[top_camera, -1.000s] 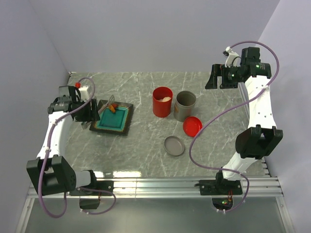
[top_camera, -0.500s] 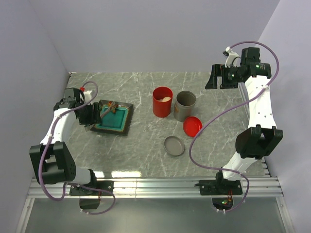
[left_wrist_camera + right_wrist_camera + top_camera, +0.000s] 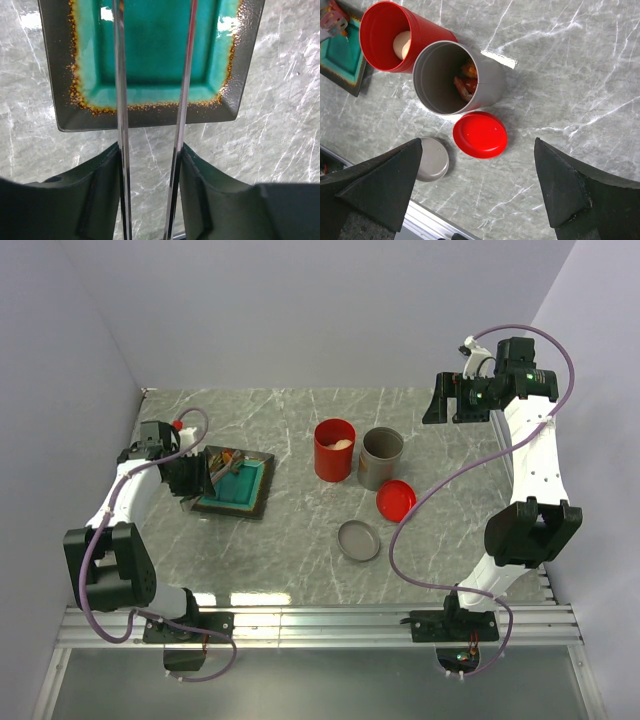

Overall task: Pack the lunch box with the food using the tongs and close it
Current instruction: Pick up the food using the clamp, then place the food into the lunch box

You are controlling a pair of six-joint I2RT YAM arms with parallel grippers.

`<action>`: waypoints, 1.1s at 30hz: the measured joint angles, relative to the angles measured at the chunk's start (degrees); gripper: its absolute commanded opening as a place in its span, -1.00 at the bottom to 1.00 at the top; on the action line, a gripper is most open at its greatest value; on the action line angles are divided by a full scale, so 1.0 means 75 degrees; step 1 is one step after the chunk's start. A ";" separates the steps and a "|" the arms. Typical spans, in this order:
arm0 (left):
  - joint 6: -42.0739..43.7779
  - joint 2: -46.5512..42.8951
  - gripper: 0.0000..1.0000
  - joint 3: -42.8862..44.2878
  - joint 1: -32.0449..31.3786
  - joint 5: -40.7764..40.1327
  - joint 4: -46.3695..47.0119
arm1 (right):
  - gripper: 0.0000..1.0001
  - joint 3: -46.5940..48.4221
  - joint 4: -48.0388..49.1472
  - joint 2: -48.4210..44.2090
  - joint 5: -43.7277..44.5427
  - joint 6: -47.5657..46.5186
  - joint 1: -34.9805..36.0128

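Observation:
My left gripper [image 3: 150, 146] is shut on the tongs [image 3: 120, 75], whose two slim metal arms run from between its fingers out over the teal tray [image 3: 150, 107]. From above, the tongs [image 3: 222, 468] reach an orange piece of food [image 3: 231, 453] at the tray's far corner; I cannot tell whether it is pinched. The red lunch box [image 3: 334, 448] stands open mid-table with a beige ball [image 3: 402, 44] inside. Its red lid [image 3: 480, 134] lies flat nearby. My right gripper [image 3: 478, 142] hangs open high above the right side of the table, holding nothing.
A grey can [image 3: 451, 77] with orange and red food pieces [image 3: 467, 82] stands right of the lunch box. Its grey lid [image 3: 359, 540] lies nearer the front. The dark tray [image 3: 262, 480] sits at the left. A metal rail [image 3: 320, 620] runs along the near edge.
My left gripper has squeezed the tongs narrower, and the arm has moved lower. The tong tips have shifted toward the tray's far corner. The right arm has not moved.

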 measured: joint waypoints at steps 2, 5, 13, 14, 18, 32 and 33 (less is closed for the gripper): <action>0.0015 0.0000 -0.11 0.0000 -0.0012 0.0020 -0.0009 | 1.00 0.0003 -0.0003 0.0000 0.0006 0.0000 0.0000; 0.0102 -0.0006 -0.18 0.0000 -0.0012 0.0029 -0.0050 | 1.00 0.0003 -0.0003 0.0000 0.0023 0.0000 0.0000; 0.0364 -0.0632 -0.40 -0.0114 -0.0012 0.0012 -0.0606 | 0.99 0.0003 -0.0003 0.0000 0.0055 0.0000 0.0000; 0.0388 -0.0787 -0.42 -0.0114 -0.0012 0.0015 -0.0729 | 0.99 0.0003 -0.0003 0.0000 0.0055 0.0000 0.0000; 0.0554 -0.1075 -0.54 0.0017 -0.0012 0.0012 -0.1154 | 0.99 0.0003 0.0000 0.0000 0.0047 0.0003 0.0000; 0.1373 -0.1090 -0.81 0.1320 -0.0376 0.0801 -0.2279 | 0.99 -0.0041 0.0015 0.0000 -0.0064 0.0006 0.0000; 0.1384 -0.1087 -0.81 0.1609 -0.0507 0.0938 -0.2317 | 0.99 -0.0050 0.0015 0.0000 -0.0073 0.0006 0.0000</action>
